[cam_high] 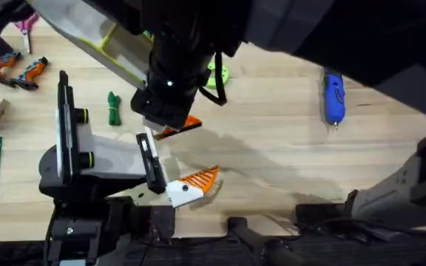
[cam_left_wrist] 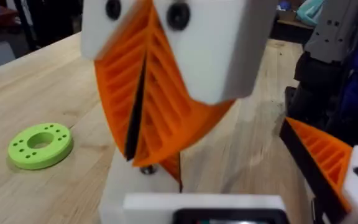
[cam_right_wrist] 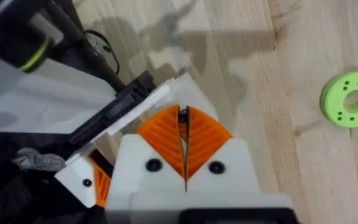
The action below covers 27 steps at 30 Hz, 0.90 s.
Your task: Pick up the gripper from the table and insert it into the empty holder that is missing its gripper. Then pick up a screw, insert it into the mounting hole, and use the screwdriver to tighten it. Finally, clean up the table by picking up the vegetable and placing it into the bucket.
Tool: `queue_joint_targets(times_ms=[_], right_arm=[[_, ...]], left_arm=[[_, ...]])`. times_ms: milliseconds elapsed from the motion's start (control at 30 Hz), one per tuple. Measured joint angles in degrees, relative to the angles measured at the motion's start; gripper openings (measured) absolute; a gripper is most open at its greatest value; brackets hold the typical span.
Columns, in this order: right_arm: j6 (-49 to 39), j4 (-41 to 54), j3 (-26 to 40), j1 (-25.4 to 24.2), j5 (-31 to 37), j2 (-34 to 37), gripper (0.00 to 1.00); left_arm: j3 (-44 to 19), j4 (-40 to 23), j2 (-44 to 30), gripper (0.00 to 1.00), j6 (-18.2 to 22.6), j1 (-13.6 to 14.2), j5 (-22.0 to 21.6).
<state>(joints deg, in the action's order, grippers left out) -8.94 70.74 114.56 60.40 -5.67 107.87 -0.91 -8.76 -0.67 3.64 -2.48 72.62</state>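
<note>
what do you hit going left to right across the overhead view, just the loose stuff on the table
orange-handled pliers → dark green vegetable → lime-green ring → blue screwdriver

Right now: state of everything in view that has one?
screwdriver, lying flat on the table, not held
vegetable, lying on the table, not held
lime ring, flat on the table
pliers, lying on the table
orange-tipped jaw, tip fitted
left gripper, open
right gripper, shut
</note>
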Motion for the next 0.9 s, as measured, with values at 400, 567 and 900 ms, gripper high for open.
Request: queue_joint_targets(times_ms=[400, 567, 900], right_arm=[[0.16, 1.33, -0.56, -0.11, -0.02, 0.00, 0.007], [0.16, 1.08, -1.14, -0.11, 0.00, 0.00, 0.007], [0.16, 0.16, -1.40, -0.11, -0.04, 0.15, 0.007]], left_arm=[[0.00, -0.01, 0.00, 0.985, 0.00, 0.00, 0.01], [0.00, -0.01, 0.00, 0.987, -0.02, 0.00, 0.02], [0.00, -0.01, 0.00, 0.986, 0.00, 0.00, 0.02]])
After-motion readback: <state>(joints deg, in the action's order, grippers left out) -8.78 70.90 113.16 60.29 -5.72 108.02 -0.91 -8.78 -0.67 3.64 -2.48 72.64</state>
